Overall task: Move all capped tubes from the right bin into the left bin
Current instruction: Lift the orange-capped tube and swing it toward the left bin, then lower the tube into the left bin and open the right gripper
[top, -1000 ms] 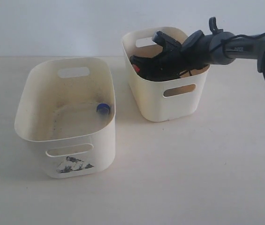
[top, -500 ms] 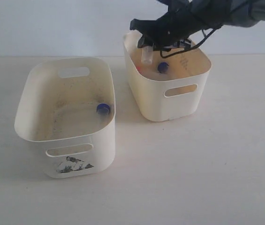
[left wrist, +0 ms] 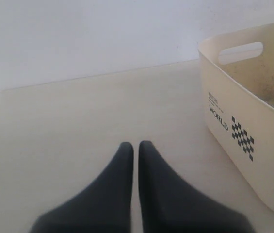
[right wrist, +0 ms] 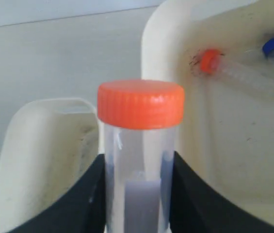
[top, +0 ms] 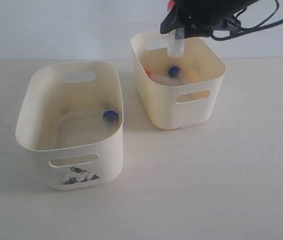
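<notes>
The black right gripper [top: 179, 25] pinches a clear plastic tube with an orange-red screw cap [right wrist: 140, 145] between its two fingers. The tube hangs roughly upright, cap uppermost, in the air over the smaller cream plastic bin [top: 181, 112]. That smaller bin stands toward the far edge of the pale table [top: 206, 190]. On its floor lie two more clear tubes near each other, a blue-capped one [top: 174, 72] and an orange-red-capped one [top: 148, 73]. The larger cream plastic bin [top: 81, 150], with a torn black-grey mark [top: 78, 176] under its near handle slot, stands toward the table's left edge, apart from the smaller bin. A single blue-capped tube [top: 110, 115] lies inside it against the wall that faces the smaller bin. The left gripper [left wrist: 133, 145] is over bare table beside the larger bin. Its black fingers are pressed together with only a hairline between the tips, and they hold nothing.
</notes>
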